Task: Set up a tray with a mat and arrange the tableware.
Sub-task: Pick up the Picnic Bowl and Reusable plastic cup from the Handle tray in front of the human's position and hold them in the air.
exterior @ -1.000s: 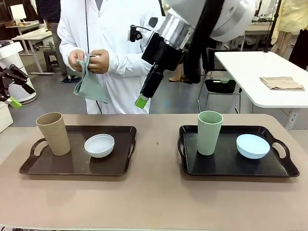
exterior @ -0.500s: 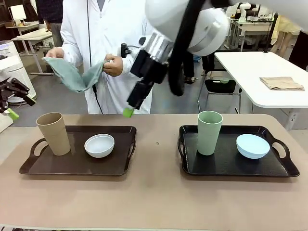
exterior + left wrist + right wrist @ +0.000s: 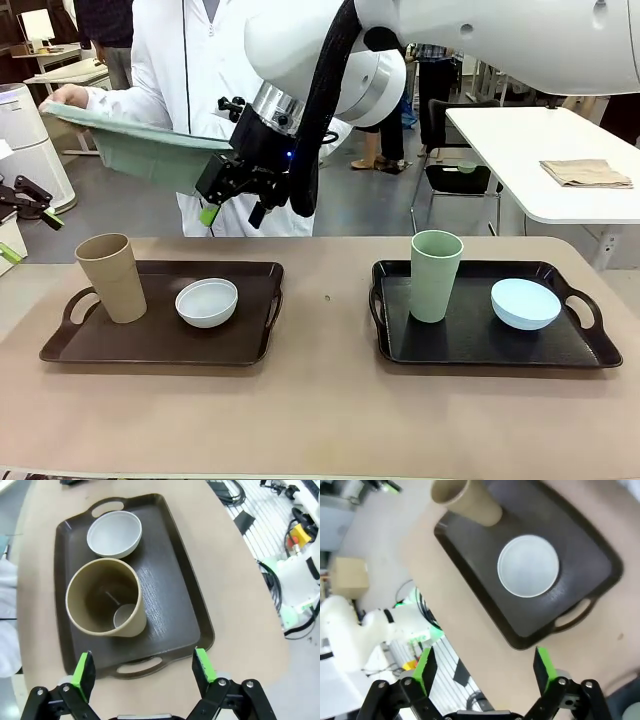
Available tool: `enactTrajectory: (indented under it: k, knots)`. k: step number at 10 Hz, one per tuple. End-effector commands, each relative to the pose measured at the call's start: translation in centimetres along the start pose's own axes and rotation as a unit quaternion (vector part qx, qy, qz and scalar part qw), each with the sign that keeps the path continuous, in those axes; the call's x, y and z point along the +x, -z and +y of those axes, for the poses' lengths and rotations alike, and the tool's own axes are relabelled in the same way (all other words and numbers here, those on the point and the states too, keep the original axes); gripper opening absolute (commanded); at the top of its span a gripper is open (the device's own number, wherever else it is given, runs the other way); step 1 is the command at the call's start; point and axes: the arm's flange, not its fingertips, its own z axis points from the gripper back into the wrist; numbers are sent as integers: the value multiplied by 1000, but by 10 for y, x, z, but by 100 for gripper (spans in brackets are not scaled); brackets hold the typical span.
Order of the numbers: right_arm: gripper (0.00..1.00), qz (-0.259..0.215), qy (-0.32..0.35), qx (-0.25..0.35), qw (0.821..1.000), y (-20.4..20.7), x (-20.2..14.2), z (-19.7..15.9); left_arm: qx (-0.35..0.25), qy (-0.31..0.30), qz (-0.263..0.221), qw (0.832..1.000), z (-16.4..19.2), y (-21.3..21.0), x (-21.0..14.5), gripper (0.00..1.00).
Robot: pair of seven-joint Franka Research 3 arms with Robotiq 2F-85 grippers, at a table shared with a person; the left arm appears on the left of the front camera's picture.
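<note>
- I am hovering my right claw (image 3: 232,212), spread and empty, beside the soft sage-green cloth mat (image 3: 130,155) that a person (image 3: 195,60) is holding out.
- My left claw (image 3: 145,666) is hanging spread above the dark textured plastic tray (image 3: 170,605), which is carrying the tall tan cup (image 3: 105,600) and the small white bowl (image 3: 114,534).
- I am judging the mat limp and light, so I would pinch it at a hem.

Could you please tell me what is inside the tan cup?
Nothing: the left wrist view looks into the tan cup and shows its bare floor. The tray beneath its base is covered.
</note>
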Motion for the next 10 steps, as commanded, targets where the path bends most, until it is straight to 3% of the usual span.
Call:
enactTrajectory:
  k: [1, 2, 3, 6, 10]
  knots:
    - [100, 13, -52, 19, 998, -5, -14, -9, -3, -24, 5, 1000, -2, -2, 10, 100]
    - [100, 0, 0, 0, 1000, 0, 0, 0, 0, 0, 0, 1000, 0, 0, 0, 100]
    - [100, 13, 48, -66, 997, 12, 9, -1, -8, -50, -32, 998, 14, 6, -6, 100]
    - [100, 17, 121, -147, 981, 45, 33, -8, -16, -107, -38, 993, 37, 27, -25, 100]
    - [100, 15, 154, -274, 949, 93, 42, -12, 22, -126, -73, 989, 42, 50, -47, 100]
